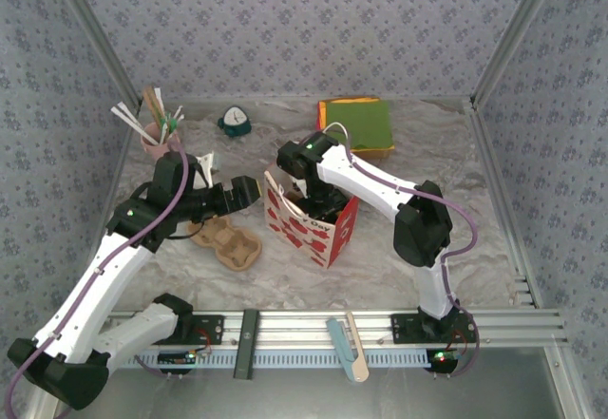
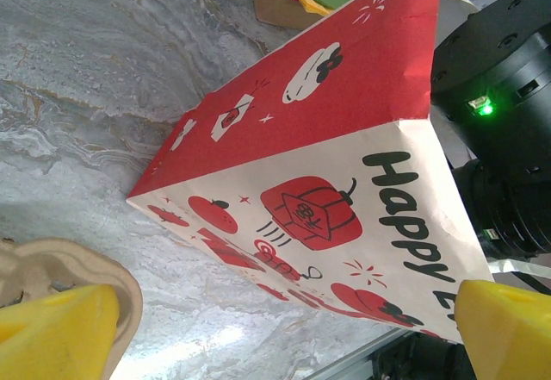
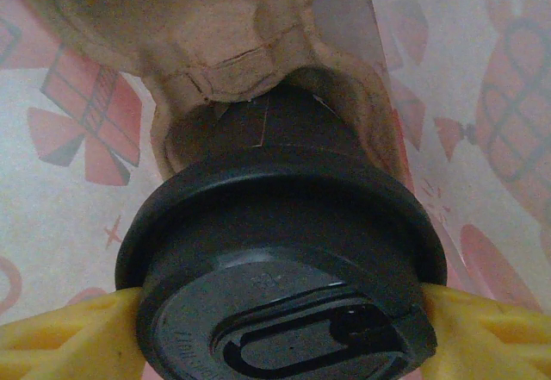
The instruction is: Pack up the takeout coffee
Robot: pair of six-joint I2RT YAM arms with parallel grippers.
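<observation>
- Right gripper (image 3: 275,333): clamped on black-lidded dark paper cup (image 3: 275,216), seated in brown pulp carrier (image 3: 224,52) inside red-and-white paper bag (image 1: 318,234).
- Left gripper (image 2: 284,333): jaws apart, empty, beside bag.
- Step: placement; next, likely release and lift straight out.

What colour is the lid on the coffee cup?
Black. The lid shows best in the right wrist view.

lidded cup (image 3: 284,259) in carrier (image 3: 224,35) | both inside bag (image 1: 313,234) on table (image 1: 427,153)
</observation>
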